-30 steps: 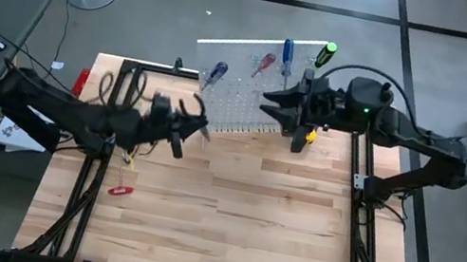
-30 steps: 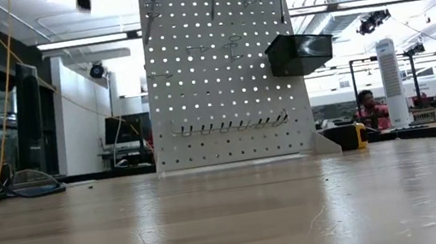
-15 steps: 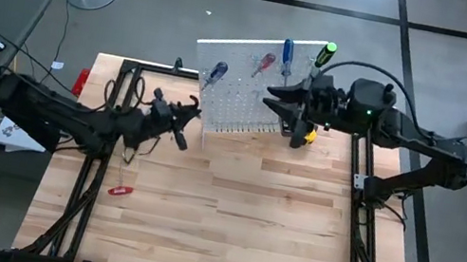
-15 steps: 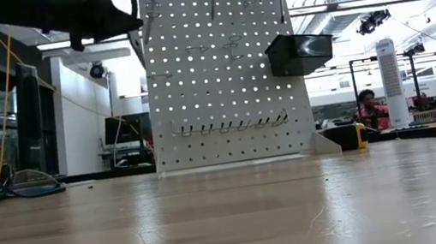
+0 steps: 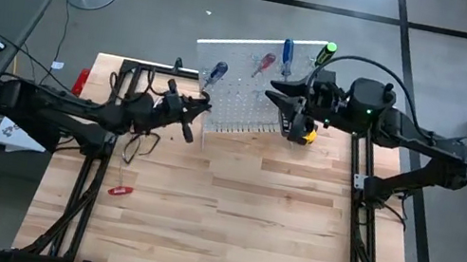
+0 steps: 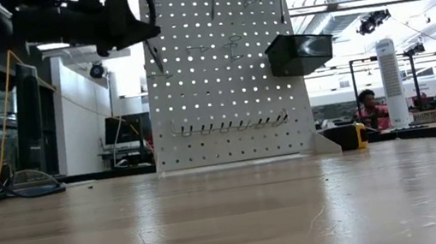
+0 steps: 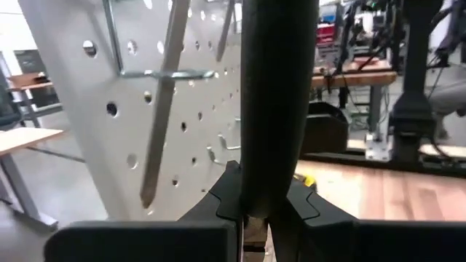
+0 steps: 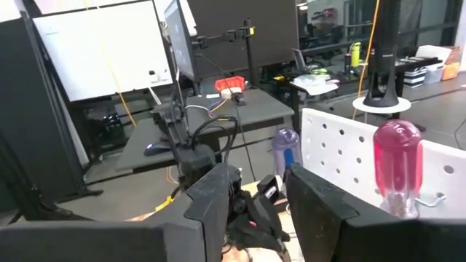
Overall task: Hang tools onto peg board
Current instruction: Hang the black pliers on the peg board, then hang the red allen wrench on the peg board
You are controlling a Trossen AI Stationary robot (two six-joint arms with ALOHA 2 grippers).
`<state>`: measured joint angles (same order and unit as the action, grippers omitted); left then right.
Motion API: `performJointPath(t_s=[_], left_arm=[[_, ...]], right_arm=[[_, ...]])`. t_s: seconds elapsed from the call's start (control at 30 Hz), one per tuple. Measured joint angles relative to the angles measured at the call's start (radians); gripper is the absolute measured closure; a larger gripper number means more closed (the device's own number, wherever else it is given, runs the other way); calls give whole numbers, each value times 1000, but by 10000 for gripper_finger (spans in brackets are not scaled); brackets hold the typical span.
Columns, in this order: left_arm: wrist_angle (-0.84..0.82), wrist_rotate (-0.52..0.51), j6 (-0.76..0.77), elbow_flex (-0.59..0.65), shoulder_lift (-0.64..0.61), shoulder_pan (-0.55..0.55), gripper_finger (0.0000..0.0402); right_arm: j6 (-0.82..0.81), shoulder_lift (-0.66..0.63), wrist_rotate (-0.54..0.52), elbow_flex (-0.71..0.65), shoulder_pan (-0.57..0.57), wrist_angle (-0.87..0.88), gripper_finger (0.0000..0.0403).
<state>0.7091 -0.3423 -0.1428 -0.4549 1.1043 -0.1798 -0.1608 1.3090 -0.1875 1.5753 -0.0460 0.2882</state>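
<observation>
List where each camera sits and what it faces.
High: overhead, straight down on table, board and both arms.
Low: at table height, level at the board's front; left arm shows up top.
Left wrist: behind left claw, shut on dark tool, facing the board.
Right wrist: behind open right claw, looking over the board's top at red handle.
Shared: all four show the board.

Peg board (image 5: pixel 246 85) blocks the far side; near table (image 5: pixel 228 217) lies mostly open

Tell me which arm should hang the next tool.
Left. Its hand is shut on a dark-handled tool right at the peg board. The right hand hovers over the board, holding nothing.
</observation>
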Motion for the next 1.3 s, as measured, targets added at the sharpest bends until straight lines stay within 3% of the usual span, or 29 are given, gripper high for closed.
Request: performJointPath(t_s=[0.3, 0.47, 0.73, 0.93, 1.13, 1.3], left_arm=[[-1, 4, -77, 0, 41, -56, 377], [-11, 86, -39, 0, 82, -76, 375], [-14, 93, -25, -1, 111, -76, 281], [-17, 94, -25, -1, 98, -75, 241], [-68, 93, 22, -2, -8, -44, 233], [-312, 89, 164, -2, -181, 12, 232]], right_arm=[[-22, 0, -2, 0, 1, 9, 274], [-17, 0, -2, 0, 0, 8, 274], [-20, 0, -1, 0, 0, 8, 274], [-21, 0, -1, 0, 0, 9, 274], [-15, 0, -1, 0, 0, 11, 274], [-14, 0, -1, -1, 0, 23, 274]])
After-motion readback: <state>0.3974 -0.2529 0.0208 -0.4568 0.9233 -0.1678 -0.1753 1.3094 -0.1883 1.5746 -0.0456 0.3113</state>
